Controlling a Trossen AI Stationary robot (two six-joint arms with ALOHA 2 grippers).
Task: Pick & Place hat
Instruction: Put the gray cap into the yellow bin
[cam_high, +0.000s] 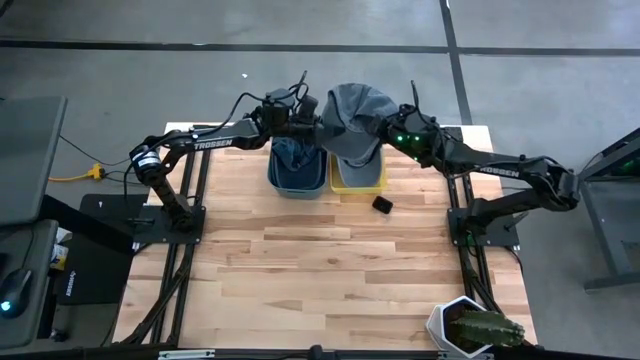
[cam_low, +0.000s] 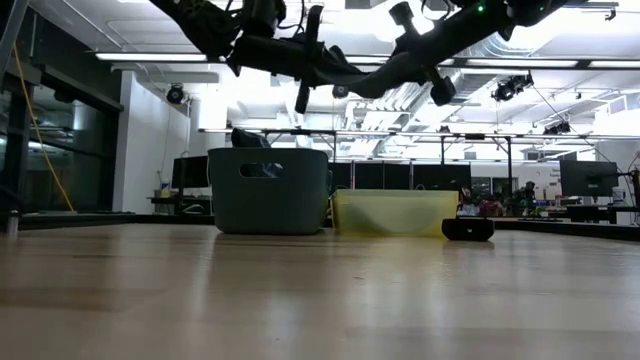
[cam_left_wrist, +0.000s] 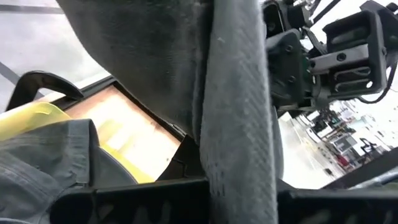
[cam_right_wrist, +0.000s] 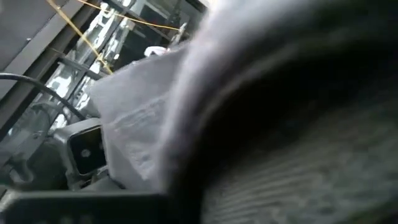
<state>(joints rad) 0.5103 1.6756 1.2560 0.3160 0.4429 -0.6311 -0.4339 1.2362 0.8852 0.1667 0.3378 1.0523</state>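
Two grippers, left gripper (cam_high: 318, 128) and right gripper (cam_high: 385, 130), clamp a soft grey fabric hat (cam_high: 352, 120) above the translucent yellow plastic bin (cam_high: 358, 178), beside a blue-grey bin (cam_high: 297, 170); small black object (cam_high: 382, 204) nearby.

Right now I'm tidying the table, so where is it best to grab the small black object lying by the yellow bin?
Probably across the short sides of the small black object, coming straight down from above. It lies flat and low on bare wood, apart from the yellow bin, so a side approach finds little height to pinch. The right gripper, now high at the hat, is nearest.
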